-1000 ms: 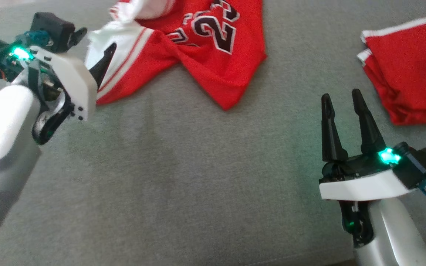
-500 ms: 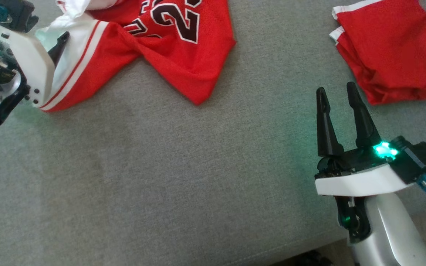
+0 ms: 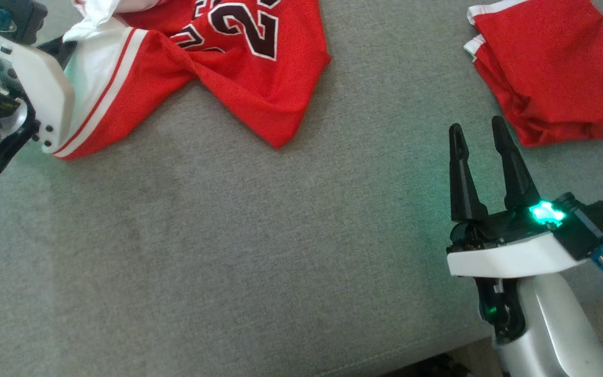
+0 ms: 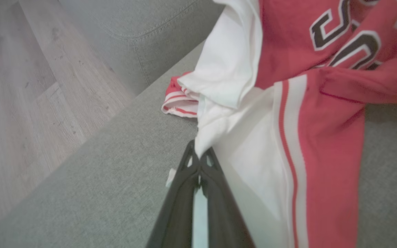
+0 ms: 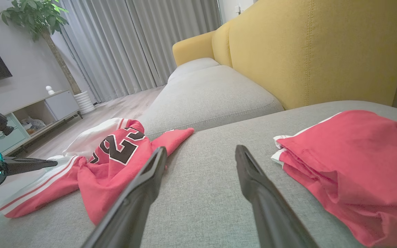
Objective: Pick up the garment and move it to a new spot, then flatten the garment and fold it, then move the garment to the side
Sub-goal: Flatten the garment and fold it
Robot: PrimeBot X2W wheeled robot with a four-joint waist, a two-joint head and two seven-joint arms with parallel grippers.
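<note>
The garment [image 3: 238,68] is a red jersey with dark numerals and a white, red-striped panel, lying crumpled at the far left of the grey sofa seat [image 3: 228,235]. In the left wrist view my left gripper [image 4: 198,155] is shut on a fold of the garment's [image 4: 288,103] white edge, with the fingertips pinched together. From the head the left gripper [image 3: 63,46] sits at the garment's left end, mostly behind its white housing. My right gripper [image 3: 477,131] stands open over bare seat at the lower right, with nothing between its fingers [image 5: 143,186].
A second red cloth [image 3: 553,68] lies folded at the far right of the seat. A yellow backrest [image 5: 305,44] rises behind the seat. Wooden floor [image 4: 19,86] drops away past the sofa's left edge. The seat's front edge runs along the lower right of the head view.
My left gripper's fingers have shut on the garment's white edge; they stood apart half a second ago. The head camera shifted early on. The right arm has stayed put.
</note>
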